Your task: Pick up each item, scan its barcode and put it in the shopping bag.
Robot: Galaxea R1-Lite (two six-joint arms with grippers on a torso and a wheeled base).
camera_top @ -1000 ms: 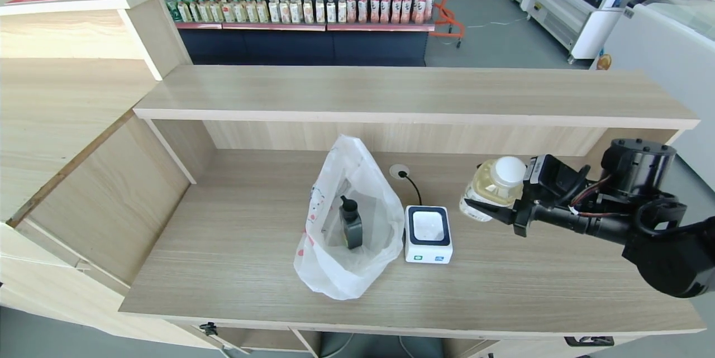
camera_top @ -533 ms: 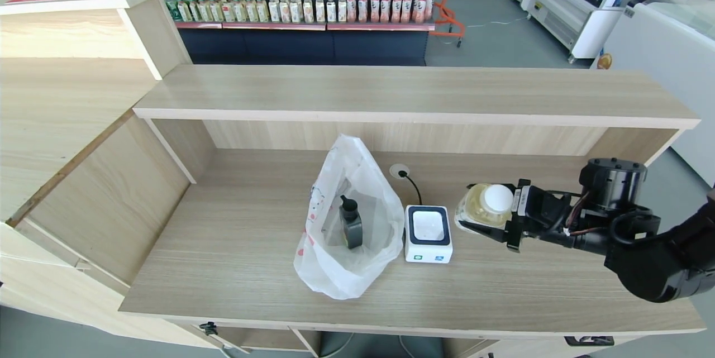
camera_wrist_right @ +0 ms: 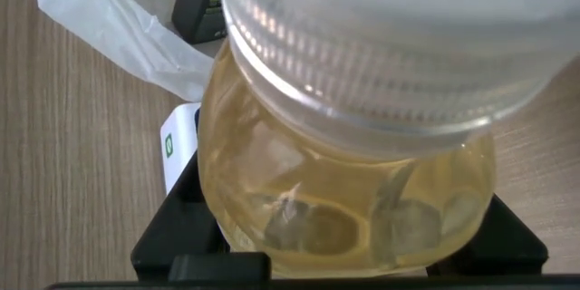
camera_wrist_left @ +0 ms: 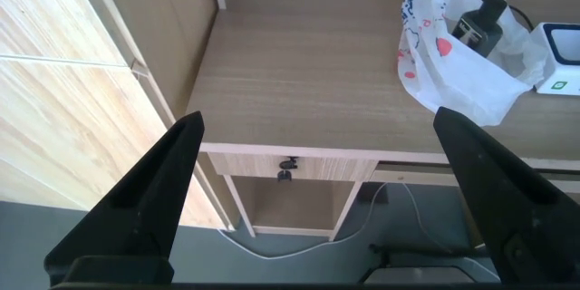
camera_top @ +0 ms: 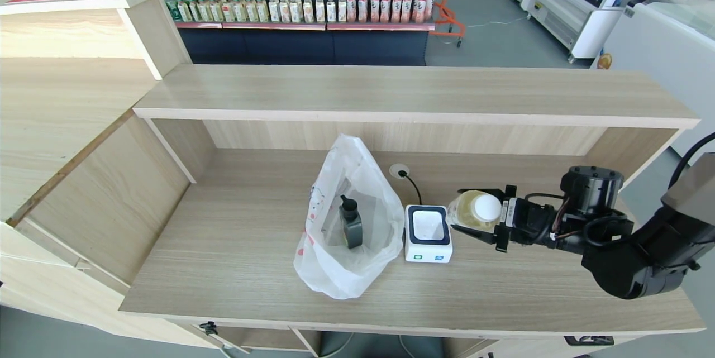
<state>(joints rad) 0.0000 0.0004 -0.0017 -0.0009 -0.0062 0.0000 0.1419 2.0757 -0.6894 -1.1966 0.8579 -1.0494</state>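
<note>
My right gripper (camera_top: 466, 210) is shut on a clear jar (camera_top: 472, 209) of yellowish liquid with a white lid, held roughly upright just right of the white barcode scanner (camera_top: 427, 233). The right wrist view has the jar (camera_wrist_right: 349, 172) close up, with the scanner's edge (camera_wrist_right: 178, 145) and the shopping bag (camera_wrist_right: 109, 27) behind it. The white plastic shopping bag (camera_top: 345, 218) stands left of the scanner with a dark pump bottle (camera_top: 350, 224) inside. My left gripper (camera_wrist_left: 317, 199) hangs open off the counter's front left, with the bag (camera_wrist_left: 458, 45) and the bottle (camera_wrist_left: 476, 24) far off.
The wooden counter (camera_top: 234, 246) has a raised back shelf (camera_top: 413, 95) and a side wall on the left. A black cable (camera_top: 412, 184) runs from the scanner to a hole in the counter. Store shelves with bottles stand behind.
My right arm has lowered the jar and shifted it only a little sideways, still just right of the scanner. The bag and scanner have stayed put.
</note>
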